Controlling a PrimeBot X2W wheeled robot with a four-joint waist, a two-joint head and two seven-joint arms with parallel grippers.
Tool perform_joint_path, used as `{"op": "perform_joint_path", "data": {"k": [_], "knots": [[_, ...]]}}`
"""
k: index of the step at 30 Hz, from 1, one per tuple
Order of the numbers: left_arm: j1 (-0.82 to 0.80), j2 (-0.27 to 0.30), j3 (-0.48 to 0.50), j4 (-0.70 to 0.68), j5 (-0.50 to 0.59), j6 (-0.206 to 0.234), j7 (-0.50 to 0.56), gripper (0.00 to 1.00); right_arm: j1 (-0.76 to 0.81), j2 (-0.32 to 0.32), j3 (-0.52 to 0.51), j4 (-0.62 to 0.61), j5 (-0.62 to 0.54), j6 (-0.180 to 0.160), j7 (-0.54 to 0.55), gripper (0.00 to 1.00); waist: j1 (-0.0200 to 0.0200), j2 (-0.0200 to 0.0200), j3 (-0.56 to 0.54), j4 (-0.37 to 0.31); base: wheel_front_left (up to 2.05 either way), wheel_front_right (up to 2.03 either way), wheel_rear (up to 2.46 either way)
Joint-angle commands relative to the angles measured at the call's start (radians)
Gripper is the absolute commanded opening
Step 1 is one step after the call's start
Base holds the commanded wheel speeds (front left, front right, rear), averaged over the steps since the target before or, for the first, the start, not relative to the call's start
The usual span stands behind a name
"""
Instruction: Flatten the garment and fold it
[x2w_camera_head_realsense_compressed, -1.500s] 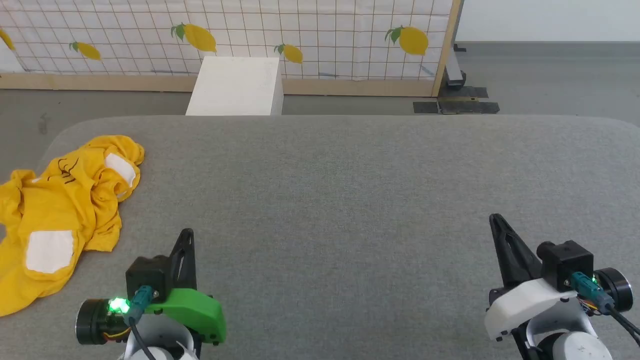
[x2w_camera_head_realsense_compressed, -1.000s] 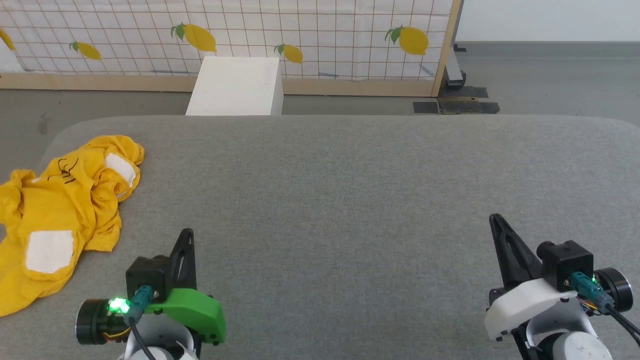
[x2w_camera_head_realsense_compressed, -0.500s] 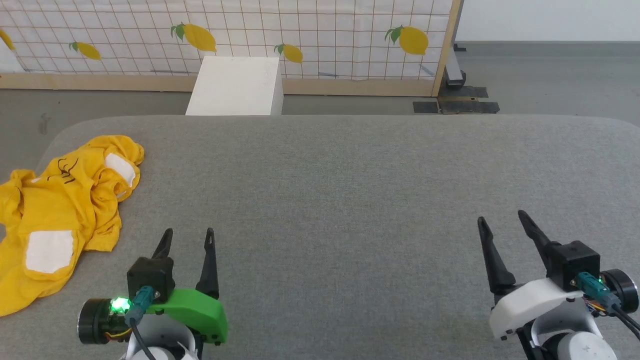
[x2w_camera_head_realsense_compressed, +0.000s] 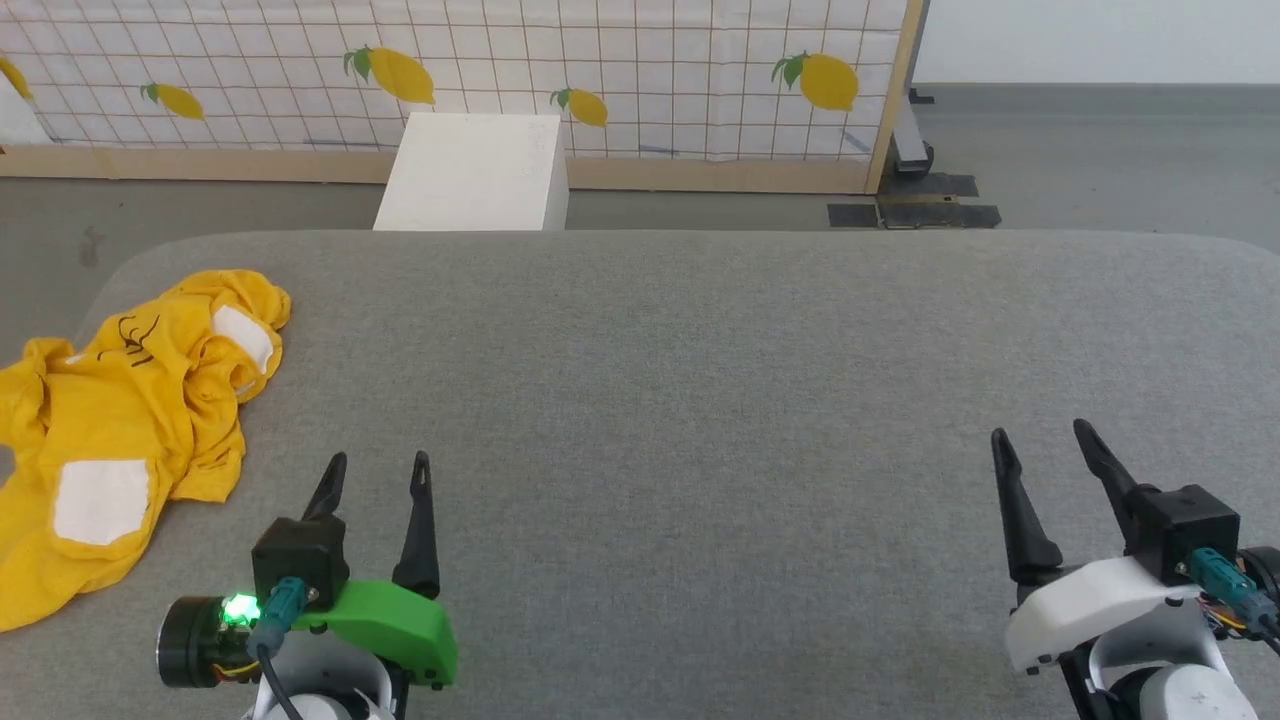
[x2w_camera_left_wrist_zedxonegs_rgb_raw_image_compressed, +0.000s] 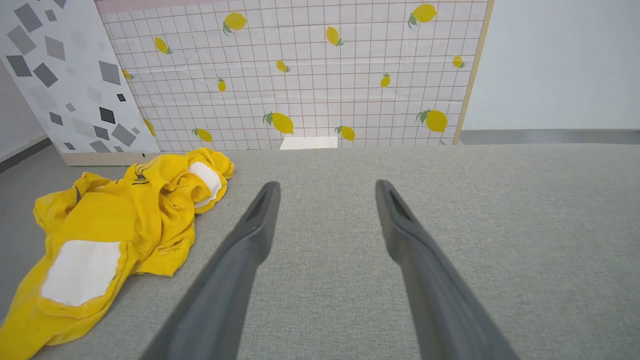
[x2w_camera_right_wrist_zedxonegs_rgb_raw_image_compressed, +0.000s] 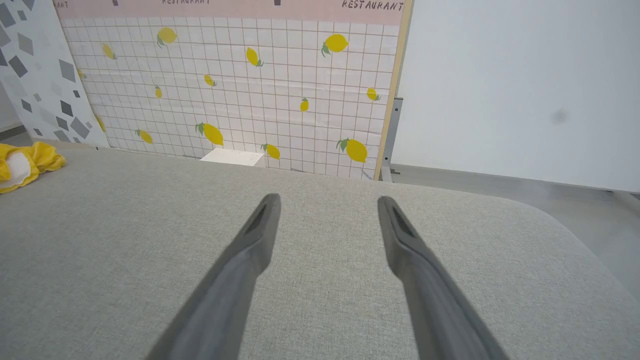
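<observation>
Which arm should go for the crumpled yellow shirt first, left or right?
Left, probably. The garment lies crumpled at the table's left end, close beside the open left gripper. The right gripper, also open, sits far right, with a wide stretch of bare table between.

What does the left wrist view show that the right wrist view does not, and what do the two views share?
Left wrist view: nearly the whole crumpled yellow shirt, including its big white patch.
Right wrist view: the word RESTAURANT, a metal post and the rounded corner of the grey table.
Both: the lemon-print wall, the white box, the table top, some shirt, and an open tool with two dark fingers: the left tool, the right tool.
</observation>
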Motion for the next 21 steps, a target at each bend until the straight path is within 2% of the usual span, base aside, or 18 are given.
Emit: {"op": "perform_joint_path", "data": {"k": [1, 21], "knots": [[0.015, -0.001, -0.002, 0.004, -0.006, -0.004, -0.011, 1.00, 0.010, 0.000, -0.011, 0.004, 0.005, 0.000, -0.012, 1.00, 0.0000, -0.0001, -0.001, 0.002, 0.00, 0.00, 0.00], [0.036, -0.002, -0.004, 0.003, -0.029, 0.000, -0.054, 1.00, 0.015, 0.001, -0.040, 0.015, 0.005, -0.001, -0.055, 1.00, 0.0000, -0.0001, -0.001, 0.080, 0.00, 0.00, 0.00]]}}
